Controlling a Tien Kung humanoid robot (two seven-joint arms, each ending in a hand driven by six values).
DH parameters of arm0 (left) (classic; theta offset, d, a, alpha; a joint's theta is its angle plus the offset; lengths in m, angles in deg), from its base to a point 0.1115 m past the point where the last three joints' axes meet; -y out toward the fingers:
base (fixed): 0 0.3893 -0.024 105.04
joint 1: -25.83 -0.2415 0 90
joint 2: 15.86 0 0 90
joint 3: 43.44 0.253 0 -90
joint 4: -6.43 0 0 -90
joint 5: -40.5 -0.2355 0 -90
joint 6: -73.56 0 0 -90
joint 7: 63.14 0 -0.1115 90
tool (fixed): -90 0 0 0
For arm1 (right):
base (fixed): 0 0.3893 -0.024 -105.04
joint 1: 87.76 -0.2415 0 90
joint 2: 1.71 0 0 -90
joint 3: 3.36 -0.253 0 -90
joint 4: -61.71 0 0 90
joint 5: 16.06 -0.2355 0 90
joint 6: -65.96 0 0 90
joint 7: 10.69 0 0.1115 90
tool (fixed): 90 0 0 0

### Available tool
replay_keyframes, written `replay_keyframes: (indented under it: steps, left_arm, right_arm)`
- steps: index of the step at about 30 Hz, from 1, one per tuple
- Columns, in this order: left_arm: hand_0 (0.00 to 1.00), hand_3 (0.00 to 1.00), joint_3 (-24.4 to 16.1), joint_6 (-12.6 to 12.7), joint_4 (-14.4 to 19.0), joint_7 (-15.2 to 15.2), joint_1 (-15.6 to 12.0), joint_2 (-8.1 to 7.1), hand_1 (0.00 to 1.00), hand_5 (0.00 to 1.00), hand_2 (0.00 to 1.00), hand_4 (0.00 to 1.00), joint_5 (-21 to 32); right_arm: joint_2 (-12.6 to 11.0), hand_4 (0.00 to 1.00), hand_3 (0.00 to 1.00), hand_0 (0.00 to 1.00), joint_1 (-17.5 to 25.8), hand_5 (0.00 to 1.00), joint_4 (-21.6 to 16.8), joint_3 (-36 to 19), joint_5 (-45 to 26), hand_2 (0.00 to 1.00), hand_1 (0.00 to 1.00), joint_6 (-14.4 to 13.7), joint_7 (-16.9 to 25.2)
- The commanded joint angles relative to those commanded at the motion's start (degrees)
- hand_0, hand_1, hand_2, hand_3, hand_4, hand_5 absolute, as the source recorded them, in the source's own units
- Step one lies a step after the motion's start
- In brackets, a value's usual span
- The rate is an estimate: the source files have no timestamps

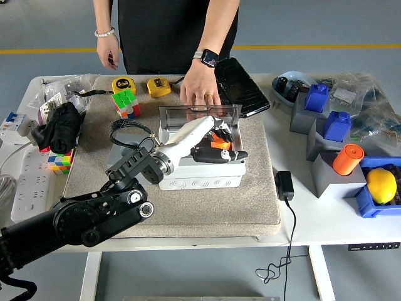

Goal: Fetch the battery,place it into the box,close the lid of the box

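Note:
The grey box [200,175] stands open in the middle of the beige mat. Its lid [182,113] stands upright at the far side, and a person's hand [200,91] with a watch rests on its top edge. My left hand [220,143] reaches into the box from the left. Its thumb and black fingers [219,154] are closed around the orange and black battery [218,144], which sits low inside the box. Part of the battery is hidden by the fingers. My right arm is out of view.
Two tape measures [124,84] and a Rubik's cube [125,101] lie at the mat's far left. A black case [241,88] lies behind the box. A power adapter [284,185] with its cable lies right of the mat. Blue and grey bins [326,128] stand at the right.

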Motion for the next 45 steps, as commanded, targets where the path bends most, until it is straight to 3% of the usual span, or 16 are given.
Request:
replay_keyframes:
  steps: [3, 4, 9, 10, 18, 25, 33, 34, 39, 40, 45]
  left_arm:
    - [0.483, 0.507, -0.20, -0.04, -0.29, -0.12, -0.11, -0.36, 0.653, 0.617, 0.578, 0.998, -0.24]
    - [0.404, 0.501, -0.39, -0.05, -0.23, -0.19, -0.18, -0.53, 0.622, 0.611, 0.568, 0.998, -0.45]
    - [0.404, 0.501, -1.44, -0.31, 1.11, -0.83, -0.69, -1.77, 0.622, 0.611, 0.568, 0.998, -1.49]
    - [0.315, 0.496, -1.56, -0.46, 1.44, -1.03, -0.82, -2.06, 0.573, 0.604, 0.560, 0.998, -1.62]
    - [0.279, 0.488, -2.54, -1.62, 3.44, -2.48, -1.89, -4.74, 0.537, 0.599, 0.546, 0.998, -3.08]
    - [0.274, 0.486, -3.23, -1.36, 4.63, -1.98, -2.51, -5.71, 0.528, 0.597, 0.543, 0.998, -2.32]
    - [0.282, 0.489, -4.12, -0.60, 8.63, -0.38, -1.56, -3.85, 0.548, 0.592, 0.544, 0.998, 1.07]
    - [0.367, 0.493, -3.98, -0.64, 8.58, -0.37, -1.37, -3.40, 0.582, 0.594, 0.553, 0.998, 1.30]
    - [0.367, 0.493, -2.58, -0.85, 6.70, -0.16, -0.29, -1.52, 0.582, 0.594, 0.553, 0.998, 2.56]
    - [0.568, 0.499, -2.27, -0.89, 6.29, -0.02, -0.08, -1.25, 0.618, 0.596, 0.566, 0.998, 2.94]
    - [0.568, 0.499, -0.61, -0.82, 3.09, 1.33, 1.29, 0.59, 0.618, 0.596, 0.566, 0.998, 4.85]
  right_arm:
    - [-0.02, 0.997, 0.633, 0.717, 0.04, 0.574, -0.09, -0.13, 0.16, 0.675, 0.671, 0.00, -0.01]
    - [-0.02, 0.997, 0.633, 0.717, 0.07, 0.574, -0.11, -0.16, 0.20, 0.675, 0.672, -0.01, -0.02]
    - [-0.05, 0.997, 0.633, 0.717, 0.14, 0.574, -0.18, -0.48, 0.43, 0.675, 0.672, -0.02, -0.03]
    - [-0.06, 0.996, 0.633, 0.715, 0.17, 0.573, -0.20, -0.56, 0.48, 0.675, 0.672, -0.02, -0.02]
    - [-0.09, 0.995, 0.633, 0.716, 0.33, 0.573, -0.19, -0.69, 0.58, 0.675, 0.671, 0.00, -0.06]
    - [-0.03, 0.995, 0.632, 0.715, 0.37, 0.572, -0.29, -0.85, 0.70, 0.675, 0.671, -0.01, -0.04]
    - [0.02, 0.995, 0.632, 0.717, 0.34, 0.573, -0.29, -0.62, 0.61, 0.675, 0.671, -0.01, -0.01]
    - [0.02, 0.995, 0.632, 0.712, 0.33, 0.572, -0.29, -0.60, 0.59, 0.675, 0.671, -0.02, -0.01]
    - [0.03, 0.995, 0.632, 0.712, 0.23, 0.572, -0.32, -0.43, 0.47, 0.675, 0.671, -0.01, 0.00]
    - [0.02, 0.994, 0.632, 0.712, 0.21, 0.571, -0.32, -0.38, 0.45, 0.675, 0.671, -0.01, 0.01]
    - [0.04, 0.994, 0.632, 0.712, 0.15, 0.571, -0.33, -0.10, 0.29, 0.675, 0.671, 0.00, 0.02]
